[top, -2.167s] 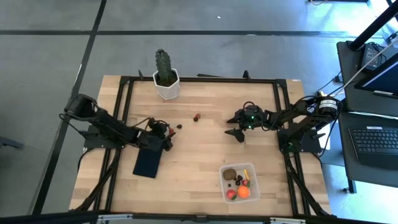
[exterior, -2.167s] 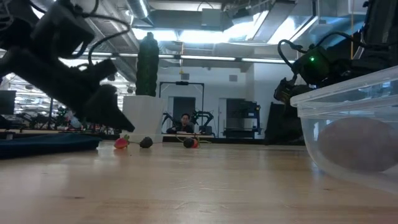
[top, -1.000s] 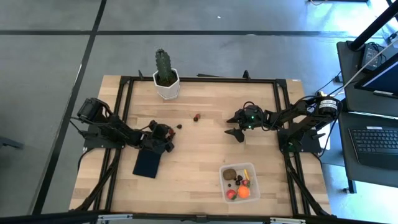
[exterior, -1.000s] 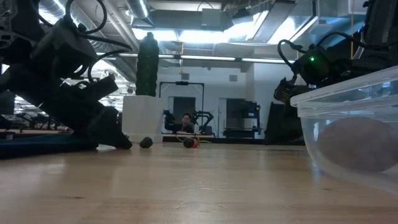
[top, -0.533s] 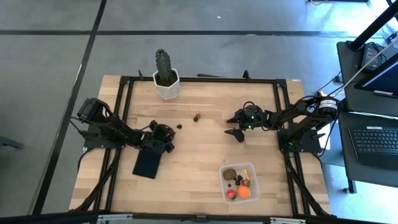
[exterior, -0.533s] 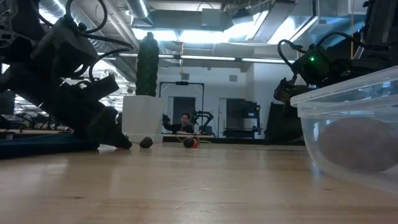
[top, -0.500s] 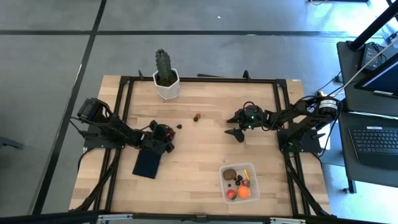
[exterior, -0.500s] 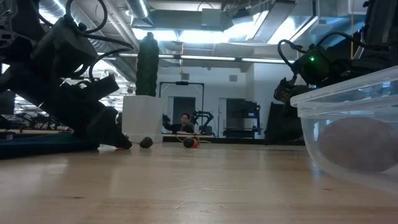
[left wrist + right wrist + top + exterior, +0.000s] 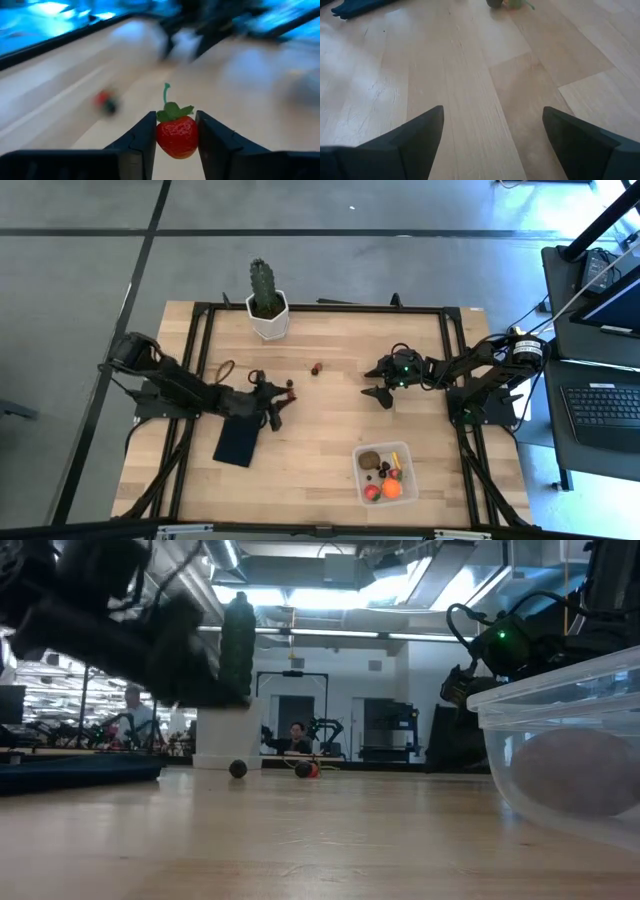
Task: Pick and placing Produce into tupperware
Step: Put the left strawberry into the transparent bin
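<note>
High view shows the left gripper out over the wooden table, just beyond the flat dark navy rectangle and near the table's middle-left. Its own wrist camera gives the plainest account: the two dark fingers are clenched on a small red strawberry with a green leafy cap and stem, pinched between them from both sides and lifted clear of the wood. From above, that strawberry is only a red speck at the fingertips.

Farther along the table lies another loose piece of produce, a reddish bit with a dark part, which the left wrist camera catches as a blurred red and dark spot. At table height a dark round bit and a red and dark piece sit on the wood, well apart from the container.

The tupperware stands near the front right of the table, upright, with a brown round piece, a thin yellow piece, an orange ball, a red ball and some small dark bits inside. In the low view its clear wall fills the right side.

The right gripper waits over the table's right half, its fingers spread wide and holding nothing.

A green cactus in a white pot stands at the far edge
</note>
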### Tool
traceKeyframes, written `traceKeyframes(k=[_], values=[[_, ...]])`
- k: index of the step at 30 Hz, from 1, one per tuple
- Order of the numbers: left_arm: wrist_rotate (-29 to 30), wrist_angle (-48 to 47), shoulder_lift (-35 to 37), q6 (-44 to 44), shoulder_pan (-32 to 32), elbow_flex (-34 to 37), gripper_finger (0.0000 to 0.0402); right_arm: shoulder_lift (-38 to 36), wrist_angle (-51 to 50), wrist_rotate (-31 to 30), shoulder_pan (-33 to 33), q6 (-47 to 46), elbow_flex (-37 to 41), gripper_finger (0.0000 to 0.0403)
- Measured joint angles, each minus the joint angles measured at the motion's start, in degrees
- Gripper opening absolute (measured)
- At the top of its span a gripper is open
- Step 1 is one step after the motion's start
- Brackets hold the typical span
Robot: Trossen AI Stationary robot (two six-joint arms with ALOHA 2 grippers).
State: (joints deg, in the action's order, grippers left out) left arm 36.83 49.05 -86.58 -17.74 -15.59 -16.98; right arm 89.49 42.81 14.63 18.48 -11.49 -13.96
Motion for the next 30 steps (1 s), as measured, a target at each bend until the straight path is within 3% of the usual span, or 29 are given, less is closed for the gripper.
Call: traceKeyframes(k=[6, 9, 14, 19, 24, 30], values=[[-13.6, -3.3, 3.6, 6.8, -0.1, -8.1, 0.0111, 0.0, 0.2, 0.0, 0.0, 0.0, 0.0, 0.0339], [-18.4, -11.5, 3.4, 10.5, 0.0, -15.9, 0.0108, 0.0, 0.2, 0.0, 0.0, -0.2, 0.0, 0.0339], [-21.5, -28.4, 1.4, 11.8, -0.1, -30.1, 0.0108, 0.0, 0.3, 0.0, 0.0, -0.3, 0.0, 0.0339], [-22.9, -39.4, -4.1, 12.4, -1.7, -43.2, 0.011, 0.0, 0.3, 0.0, 0.0, -0.3, 0.0, 0.0339], [-23.4, -42.9, -11.2, 15.2, -2.9, -52.7, 0.0108, 0.0, 0.3, 0.0, 0.0, -0.3, 0.0, 0.0339], [-32.3, -43.0, -21.4, 15.2, -2.9, -62.0, 0.0111, 0.0, 0.2, 0.0, 0.0, -0.3, 0.0, 0.0339]])
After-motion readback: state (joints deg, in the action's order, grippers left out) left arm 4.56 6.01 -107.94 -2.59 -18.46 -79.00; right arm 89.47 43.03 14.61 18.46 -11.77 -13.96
